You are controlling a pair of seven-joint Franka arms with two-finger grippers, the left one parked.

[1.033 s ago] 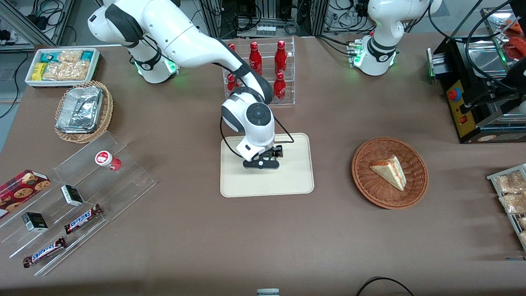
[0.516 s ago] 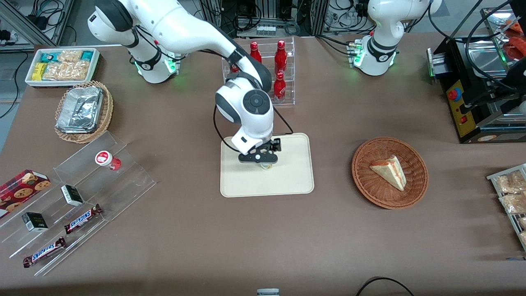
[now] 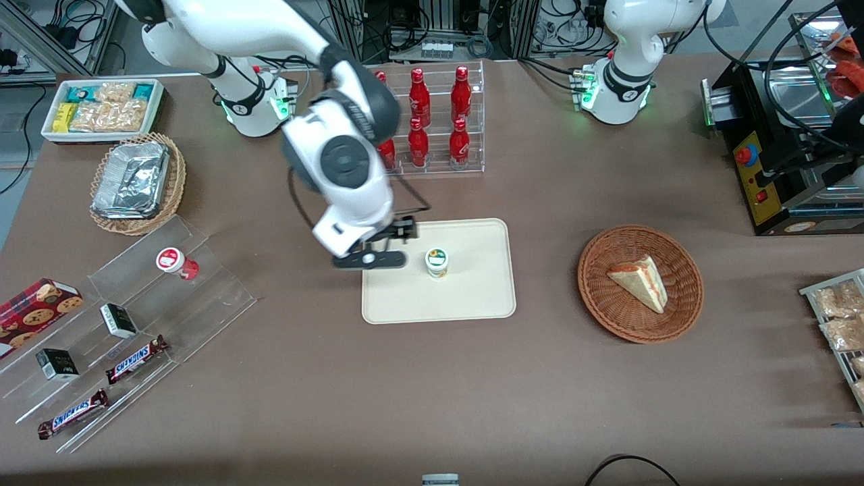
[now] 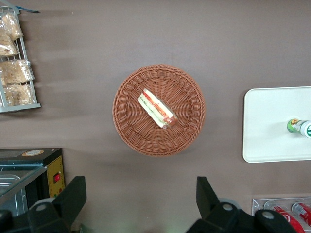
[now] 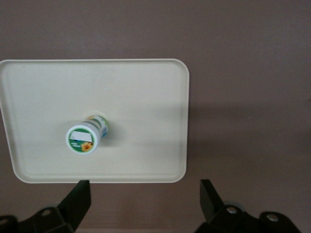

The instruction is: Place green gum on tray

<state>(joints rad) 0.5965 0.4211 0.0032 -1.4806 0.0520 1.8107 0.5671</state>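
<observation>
green gum (image 3: 437, 262) upright mid-tray (image 3: 472, 297) | my gripper (image 3: 369, 259) spread wide, empty, above tray's working-arm edge | placement looks done

The right arm's black two-finger gripper (image 3: 370, 259) hangs above the cream-beige rectangular plastic tray (image 3: 472, 297), hiding its corner; the small white green-lidded gum bottle (image 4: 302, 127) is cut off by the left wrist view's edge
</observation>
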